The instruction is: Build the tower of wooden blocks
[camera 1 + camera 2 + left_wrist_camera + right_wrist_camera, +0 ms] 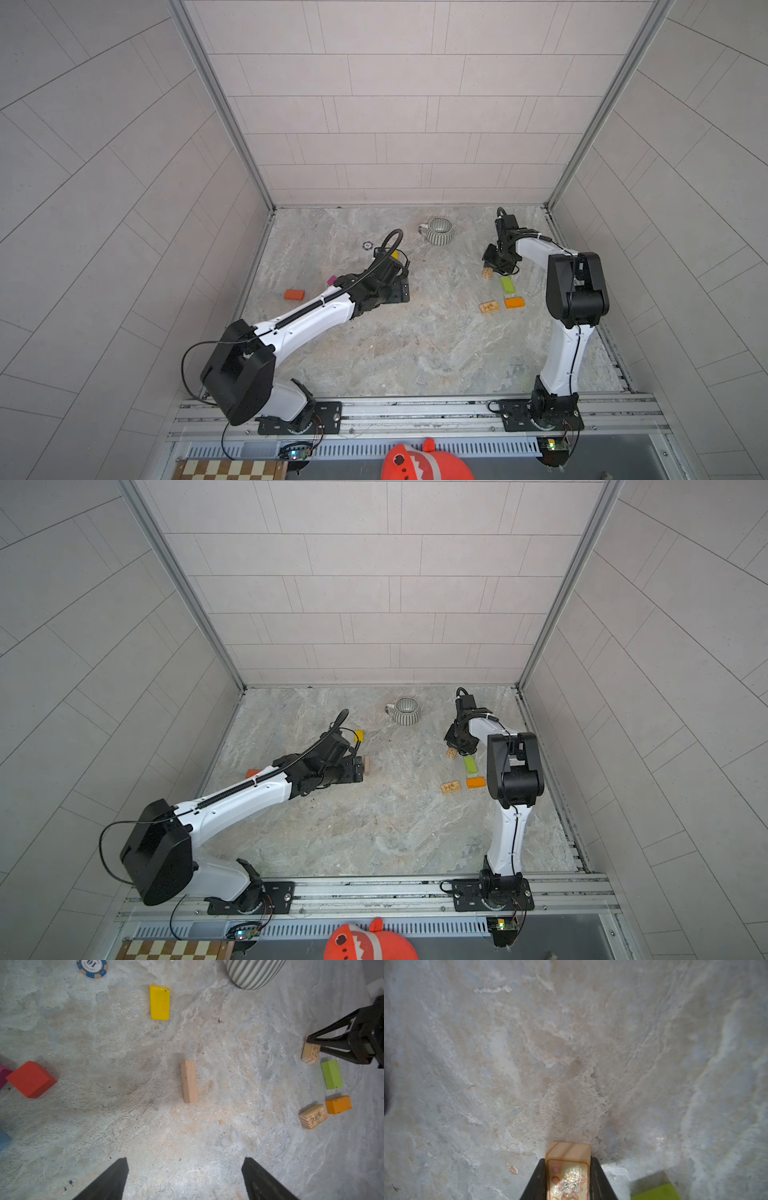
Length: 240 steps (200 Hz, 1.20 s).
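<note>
Wood blocks lie singly on the marble table. My right gripper (568,1159) is shut on a tan printed block (568,1149), low at the table, seen in both top views (488,272) (451,753). Beside it lie a green block (507,285), an orange block (514,302) and another printed tan block (489,307). My left gripper (185,1160) is open and empty, above the table short of a plain tan block (189,1081) standing on its edge. A yellow block (159,1003), a red block (31,1079), a magenta block (331,280) and a blue block (3,1140) lie around it.
A grey-and-white striped mug (436,231) stands at the back middle. A small round chip (368,245) lies at the back left. Tiled walls close in the table on three sides, and the arm bases sit on a rail (415,409) along the front edge.
</note>
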Motion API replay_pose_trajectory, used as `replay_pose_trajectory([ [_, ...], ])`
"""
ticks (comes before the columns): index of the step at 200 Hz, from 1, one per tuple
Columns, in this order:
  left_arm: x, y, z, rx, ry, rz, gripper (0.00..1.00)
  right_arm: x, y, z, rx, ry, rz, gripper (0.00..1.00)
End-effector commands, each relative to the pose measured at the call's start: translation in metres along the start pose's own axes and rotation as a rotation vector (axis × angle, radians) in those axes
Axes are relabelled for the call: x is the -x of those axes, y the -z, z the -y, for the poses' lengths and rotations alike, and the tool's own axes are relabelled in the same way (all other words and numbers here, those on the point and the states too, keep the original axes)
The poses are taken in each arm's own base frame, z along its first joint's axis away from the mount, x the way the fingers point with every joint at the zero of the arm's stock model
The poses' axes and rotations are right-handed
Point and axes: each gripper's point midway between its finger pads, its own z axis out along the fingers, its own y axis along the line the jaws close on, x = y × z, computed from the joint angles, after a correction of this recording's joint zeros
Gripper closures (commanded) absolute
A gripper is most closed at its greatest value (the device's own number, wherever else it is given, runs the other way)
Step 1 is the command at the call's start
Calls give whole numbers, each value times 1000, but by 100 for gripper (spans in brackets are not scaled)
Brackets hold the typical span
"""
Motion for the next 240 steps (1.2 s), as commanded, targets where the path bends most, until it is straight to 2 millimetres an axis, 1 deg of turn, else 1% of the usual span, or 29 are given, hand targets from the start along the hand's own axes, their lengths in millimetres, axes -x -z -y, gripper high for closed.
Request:
replay_pose_trajectory([
  [1, 12, 5, 25, -116, 1, 11, 12, -3, 10, -3, 8, 14, -6, 83],
  [18, 14, 7, 43, -210, 11, 11, 17, 0, 31, -17, 75, 34, 32, 84],
  [30, 17, 10, 56, -283, 14, 15, 21, -1, 48, -34, 159, 52, 44, 84],
  [39, 19, 12, 64, -323, 11, 16, 27, -2, 60, -46, 208, 73, 52, 85],
  [53, 24, 15, 71, -358, 11, 26, 41, -6, 80, -62, 256, 117, 78, 85],
  [62, 28, 16, 75, -378, 11, 35, 45, -9, 93, -72, 287, 141, 96, 85],
  [85, 38, 20, 88, -433, 7, 59, 45, -21, 119, -98, 389, 185, 110, 85],
  [100, 45, 24, 97, -477, 0, 77, 45, -29, 133, -112, 450, 213, 106, 85],
  [124, 59, 36, 109, -528, -10, 111, 35, -43, 154, -135, 563, 247, 101, 86],
  [135, 65, 43, 112, -544, -12, 135, 32, -49, 162, -144, 609, 260, 106, 86],
  [159, 77, 52, 117, -563, -13, 181, 32, -62, 177, -160, 686, 294, 104, 87],
  [166, 79, 51, 117, -559, -11, 179, 34, -66, 180, -163, 699, 303, 101, 87],
  [179, 81, 47, 117, -560, -5, 168, 42, -72, 185, -169, 724, 315, 95, 87],
  [187, 82, 46, 119, -568, 1, 165, 44, -74, 187, -172, 736, 316, 95, 87],
  [212, 85, 41, 123, -583, 8, 165, 45, -83, 192, -186, 795, 305, 76, 87],
  [240, 91, 35, 121, -571, 23, 163, 46, -93, 197, -197, 837, 312, 54, 88],
])
